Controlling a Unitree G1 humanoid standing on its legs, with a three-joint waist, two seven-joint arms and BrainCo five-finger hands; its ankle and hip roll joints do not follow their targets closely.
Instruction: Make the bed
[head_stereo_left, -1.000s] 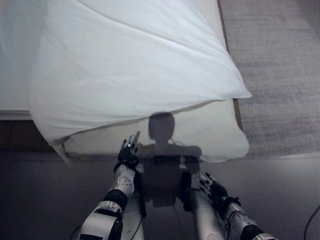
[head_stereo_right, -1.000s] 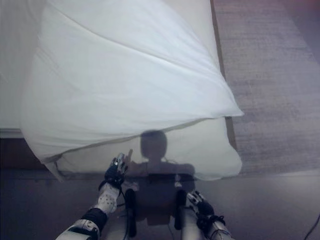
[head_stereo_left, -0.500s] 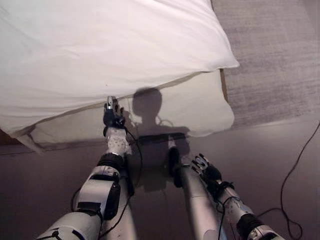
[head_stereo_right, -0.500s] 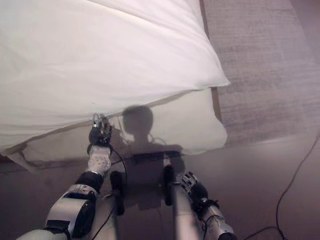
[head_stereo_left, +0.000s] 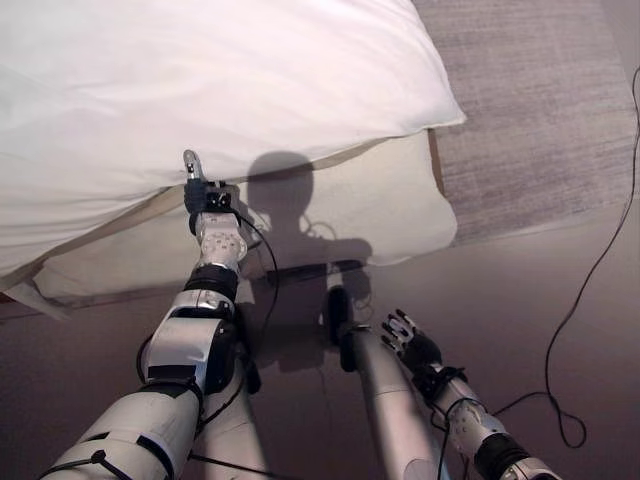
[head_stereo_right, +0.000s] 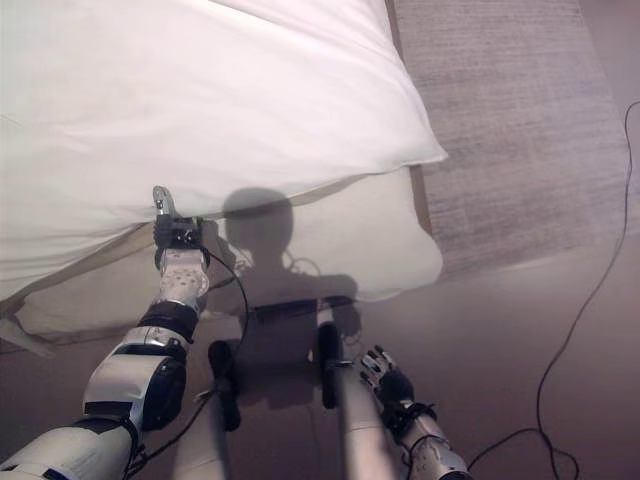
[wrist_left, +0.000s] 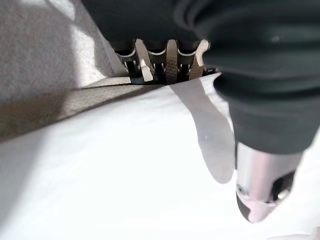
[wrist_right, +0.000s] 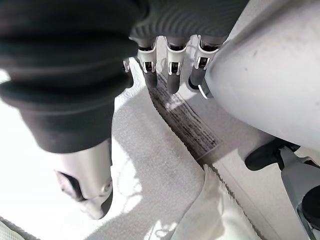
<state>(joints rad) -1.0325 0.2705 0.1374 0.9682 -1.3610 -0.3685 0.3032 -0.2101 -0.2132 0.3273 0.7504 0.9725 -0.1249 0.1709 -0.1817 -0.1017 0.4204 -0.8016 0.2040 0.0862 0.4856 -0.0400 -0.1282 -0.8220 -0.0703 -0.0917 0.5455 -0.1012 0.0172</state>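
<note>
My left hand (head_stereo_left: 205, 197) is at the duvet (head_stereo_left: 200, 90) hem, where it overhangs the bed's (head_stereo_left: 380, 215) foot; its fingers tuck under the edge, thumb above, but they have not closed on cloth. My right hand (head_stereo_left: 410, 345) hangs low, fingers relaxed, empty. I'd pinch the hem firmly before drawing it straight.
</note>
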